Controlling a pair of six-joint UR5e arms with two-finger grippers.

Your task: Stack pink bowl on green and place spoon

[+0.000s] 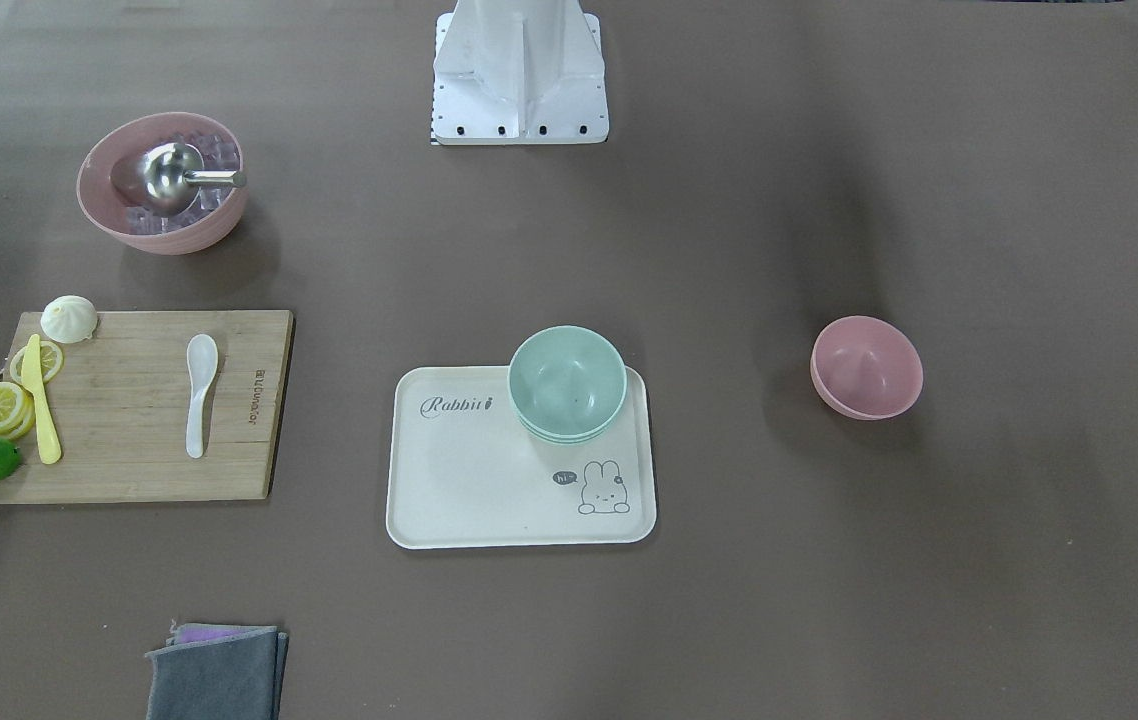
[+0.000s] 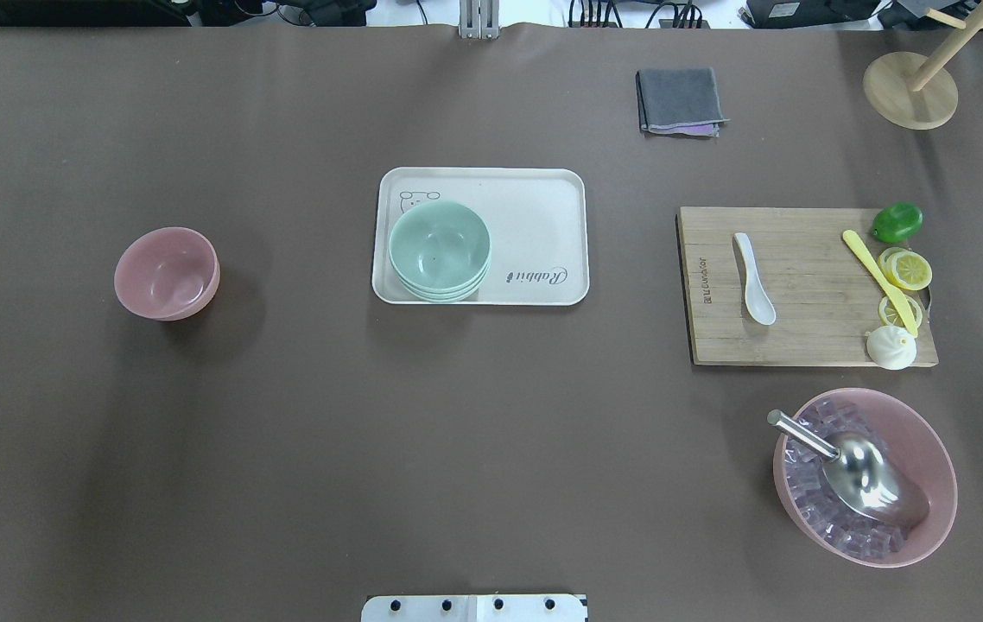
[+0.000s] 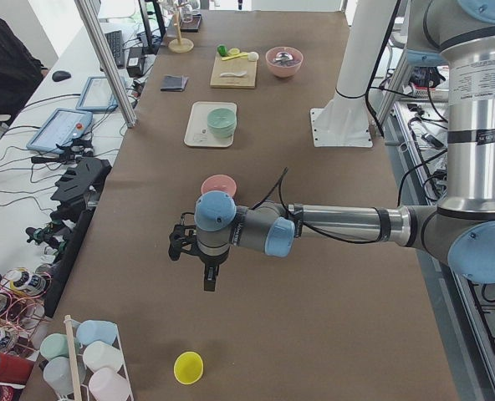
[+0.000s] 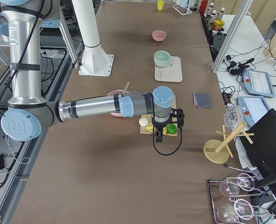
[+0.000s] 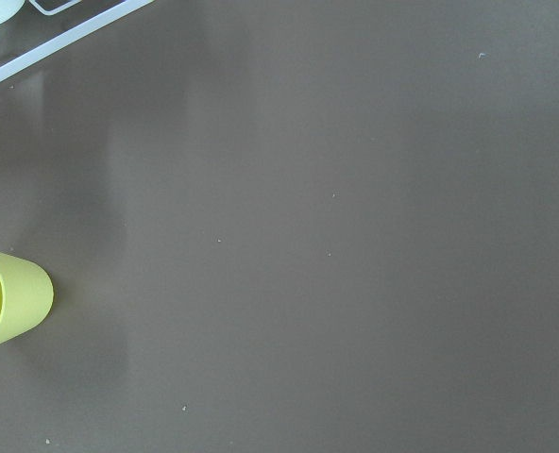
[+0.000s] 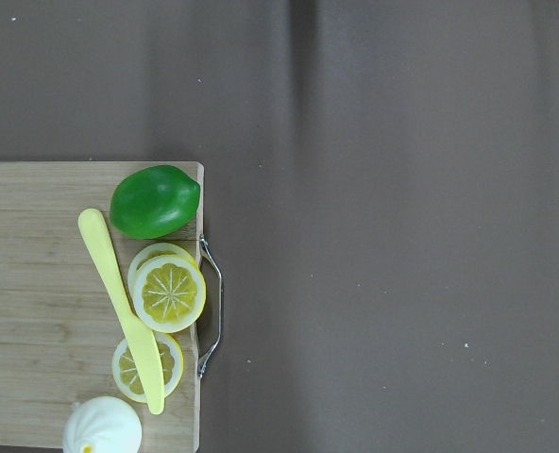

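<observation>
The pink bowl (image 2: pixel 167 273) stands upright and empty on the brown table on my left side; it also shows in the front view (image 1: pixel 866 367). The green bowl (image 2: pixel 440 244), top of a nested stack, sits on the cream tray (image 2: pixel 535 216). The white spoon (image 2: pixel 754 278) lies on the wooden cutting board (image 2: pixel 802 337). My left gripper (image 3: pixel 207 280) shows only in the exterior left view, hanging over bare table beyond the pink bowl. My right gripper (image 4: pixel 159 135) shows only in the exterior right view, above the board's outer end. I cannot tell whether either is open or shut.
A larger pink bowl (image 2: pixel 941 484) with clear cubes and a steel scoop stands near the board. A yellow knife (image 6: pixel 119 302), lime (image 6: pixel 154 200), lemon slices and a bun lie on the board. A grey cloth (image 2: pixel 680 99) lies far right. A yellow cup (image 5: pixel 6 297) stands past my left gripper.
</observation>
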